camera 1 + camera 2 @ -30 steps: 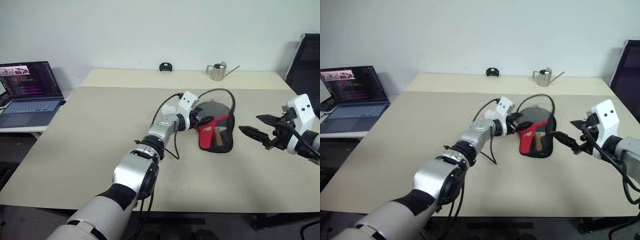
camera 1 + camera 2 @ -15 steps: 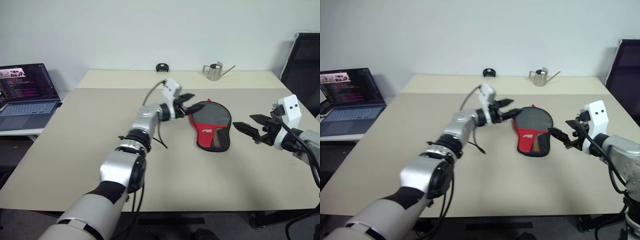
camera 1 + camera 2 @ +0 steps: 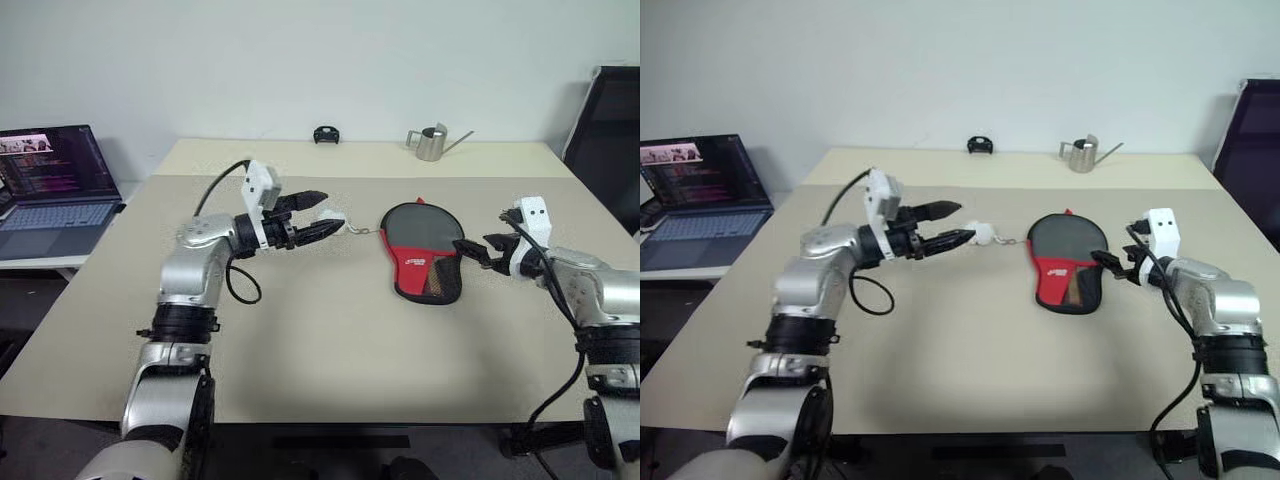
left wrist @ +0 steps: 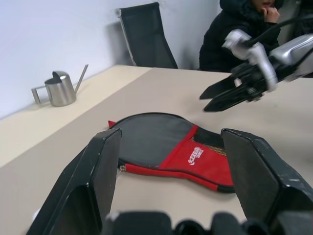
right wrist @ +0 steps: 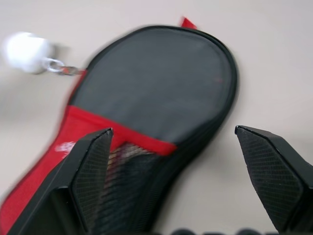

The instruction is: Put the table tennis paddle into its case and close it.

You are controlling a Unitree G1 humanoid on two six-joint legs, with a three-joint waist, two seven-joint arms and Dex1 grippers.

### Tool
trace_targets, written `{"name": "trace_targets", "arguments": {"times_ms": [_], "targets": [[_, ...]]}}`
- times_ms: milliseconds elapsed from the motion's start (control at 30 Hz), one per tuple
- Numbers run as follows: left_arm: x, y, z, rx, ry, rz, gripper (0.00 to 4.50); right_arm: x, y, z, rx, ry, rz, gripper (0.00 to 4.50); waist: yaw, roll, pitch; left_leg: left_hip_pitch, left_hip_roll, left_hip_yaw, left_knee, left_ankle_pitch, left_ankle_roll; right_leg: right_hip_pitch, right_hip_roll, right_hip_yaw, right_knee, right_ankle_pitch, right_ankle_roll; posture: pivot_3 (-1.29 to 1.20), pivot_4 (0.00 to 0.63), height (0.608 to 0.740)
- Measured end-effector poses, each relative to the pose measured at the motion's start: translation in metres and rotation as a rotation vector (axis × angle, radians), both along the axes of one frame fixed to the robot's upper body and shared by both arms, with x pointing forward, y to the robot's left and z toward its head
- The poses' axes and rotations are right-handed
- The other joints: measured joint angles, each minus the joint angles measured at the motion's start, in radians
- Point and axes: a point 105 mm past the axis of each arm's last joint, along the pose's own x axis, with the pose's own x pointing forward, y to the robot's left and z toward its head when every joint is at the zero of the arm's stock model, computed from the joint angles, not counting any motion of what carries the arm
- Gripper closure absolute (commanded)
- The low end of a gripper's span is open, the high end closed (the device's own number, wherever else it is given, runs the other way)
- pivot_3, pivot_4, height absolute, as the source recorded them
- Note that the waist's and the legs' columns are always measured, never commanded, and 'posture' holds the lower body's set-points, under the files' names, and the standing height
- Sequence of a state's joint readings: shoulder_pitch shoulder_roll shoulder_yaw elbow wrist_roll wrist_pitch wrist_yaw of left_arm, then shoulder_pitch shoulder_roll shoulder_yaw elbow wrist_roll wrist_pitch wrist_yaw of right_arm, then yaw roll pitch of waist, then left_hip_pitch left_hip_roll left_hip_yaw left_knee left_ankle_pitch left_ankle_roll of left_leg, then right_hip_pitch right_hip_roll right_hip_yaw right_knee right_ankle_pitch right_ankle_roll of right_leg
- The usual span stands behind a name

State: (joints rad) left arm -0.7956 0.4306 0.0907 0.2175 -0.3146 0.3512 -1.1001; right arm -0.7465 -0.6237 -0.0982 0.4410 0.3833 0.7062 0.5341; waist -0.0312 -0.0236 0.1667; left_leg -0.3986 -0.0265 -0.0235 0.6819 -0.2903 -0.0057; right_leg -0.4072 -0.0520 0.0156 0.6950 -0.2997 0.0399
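**Case lying flat between two open grippers**

The black-and-red paddle case (image 3: 423, 253) is lying flat on the beige table (image 3: 300, 350), its round black end pointing toward the far edge. A small white ball (image 3: 334, 222) on a short chain is resting just beside the case's left rim. The left gripper (image 3: 322, 216) is hovering above the table to the left of the ball, fingers spread and holding nothing. The right gripper (image 3: 478, 252) is sitting near the case's right edge, fingers apart and empty. A metal watering can (image 3: 433, 143) is standing at the far side.
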Motion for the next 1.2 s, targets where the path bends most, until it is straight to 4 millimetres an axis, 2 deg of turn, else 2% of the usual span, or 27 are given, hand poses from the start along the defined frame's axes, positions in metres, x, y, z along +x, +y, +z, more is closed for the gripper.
{"name": "trace_targets", "arguments": {"times_ms": [167, 333, 867, 967, 1200], "targets": [[-0.005, 0.005, -0.001, 0.0, 0.023, 0.028, 0.96, 0.008, -0.003, -0.025, -0.05, 0.054, 0.006, 0.14, -0.001, 0.0, 0.0, 0.0, 0.0, 0.0, 0.0, 0.0, 0.0, 0.0, 0.0, 0.0, 0.0, 0.0, 0.0, 0.0, 0.15, 0.74], [-0.004, 0.008, 0.001, 0.007, 0.02, 0.043, 0.96, 0.008, 0.007, -0.039, -0.07, 0.083, 0.068, 0.14, -0.001, 0.0, 0.0, 0.0, 0.0, 0.0, 0.0, 0.0, -0.001, 0.0, 0.0, 0.0, 0.0, 0.0, 0.0, 0.0, 0.15, 0.74], [-0.003, 0.009, -0.001, 0.014, 0.025, 0.046, 0.96, 0.015, 0.018, -0.045, -0.081, 0.124, 0.107, 0.14, -0.006, 0.0, 0.0, 0.003, 0.001, 0.001, 0.0, 0.0, -0.001, 0.001, 0.0, 0.001, 0.002, 0.0, 0.0, 0.0, 0.15, 0.74], [-0.003, 0.009, -0.001, 0.016, 0.024, 0.048, 0.96, 0.016, 0.022, -0.045, -0.069, 0.142, 0.121, 0.67, -0.012, 0.0, 0.0, 0.003, 0.001, 0.001, 0.0, 0.0, -0.001, 0.001, 0.0, 0.001, 0.001, 0.0, 0.0, 0.0, 0.15, 0.74], [-0.002, 0.01, -0.001, 0.016, 0.021, 0.056, 0.96, 0.018, 0.037, -0.048, -0.04, 0.17, 0.166, 3.0, -0.024, -0.001, -0.001, 0.003, 0.001, 0.001, 0.0, 0.0, -0.001, 0.002, 0.0, 0.001, 0.002, 0.0, 0.0, 0.0, 0.15, 0.74]]}}
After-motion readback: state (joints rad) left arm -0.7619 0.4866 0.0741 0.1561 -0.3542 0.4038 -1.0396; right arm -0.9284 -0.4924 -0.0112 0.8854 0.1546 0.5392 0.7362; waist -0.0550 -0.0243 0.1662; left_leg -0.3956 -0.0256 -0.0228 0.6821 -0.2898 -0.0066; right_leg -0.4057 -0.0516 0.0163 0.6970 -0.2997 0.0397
